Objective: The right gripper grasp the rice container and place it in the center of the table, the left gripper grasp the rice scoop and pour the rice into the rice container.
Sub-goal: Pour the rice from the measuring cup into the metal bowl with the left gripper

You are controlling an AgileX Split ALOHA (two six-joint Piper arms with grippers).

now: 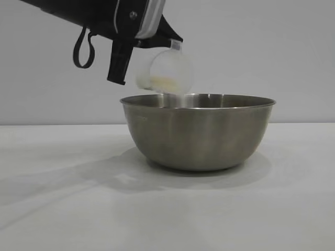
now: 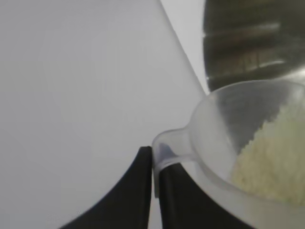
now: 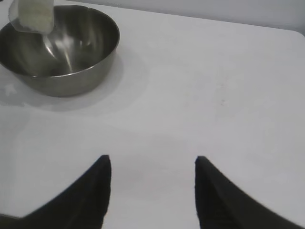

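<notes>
- Left gripper (image 2: 153, 167) clamped on the handle tab of the rice scoop (image 1: 168, 70), fingers together w/ the thin tab pinched between; scoop tipped on its side just above the near-left rim of the rice container (image 1: 198, 130).
- Rice (image 2: 271, 162) sits piled at the scoop's low side, not seen falling yet.
- Scoop: light, thin plastic, likely slick & a bit flexy. Handle is the only sane grab point; a pinch on the tab could twist as it tips.
- Container: stiff steel, smooth curved wall, prob slippery; take it by the rolled rim. Sits mid tabletop (image 1: 57, 209).
- Right gripper (image 3: 152, 164) apart, empty, hovering over bare tabletop well clear of the container.
</notes>
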